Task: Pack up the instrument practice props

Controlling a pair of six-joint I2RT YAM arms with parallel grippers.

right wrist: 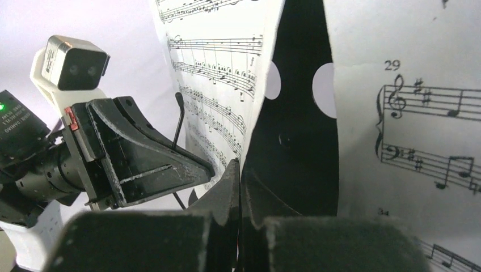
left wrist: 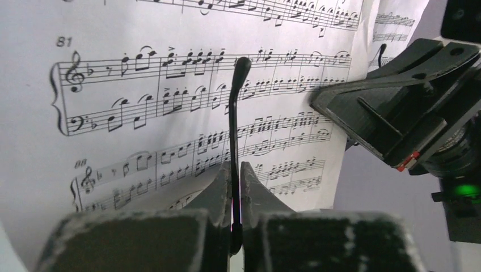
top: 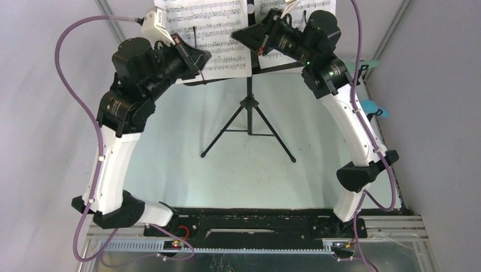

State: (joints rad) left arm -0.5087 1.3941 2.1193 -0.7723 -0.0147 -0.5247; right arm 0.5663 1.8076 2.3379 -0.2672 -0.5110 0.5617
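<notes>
**Wire Arm Pinched, Pages Next to Come Off the Rack**

The left gripper [left wrist: 235, 173] is clamped on the thin black page-holder wire [left wrist: 235, 124] that lies across the left sheet-music page [left wrist: 130, 130]; its pads meet on the wire's lower stem, and the curved tip stands up over the staves. The right gripper [right wrist: 239, 170] has its fingers pressed together at the inner edge of that same page, where the perforated desk [right wrist: 295, 136] shows black between it and the right sheet-music page [right wrist: 408, 102]; whether paper sits between those pads I cannot tell. The two grippers are near each other but apart.

Further out, both pages stand on the desk at the far middle of the table [top: 170, 153]; the music rack [top: 248, 85] is upright with its tripod legs [top: 249, 127] spread wide. A small blue shape [top: 376, 107], probably a toy microphone, lies at the table's right edge beside the right arm.

The step in hand looks like freeing the pages, and the packing seems barely begun, with the rack unfolded and loaded. To do it well, swing the wire slowly about its own pivot, away from the paper, rather than tugging it toward the arms; the rack is tall and light, so a sideways pull could tip it. Let the right gripper steady the page, then draw the sheet upward along the desk so it neither creases nor snags; keep the wrists clear of each other throughout.
</notes>
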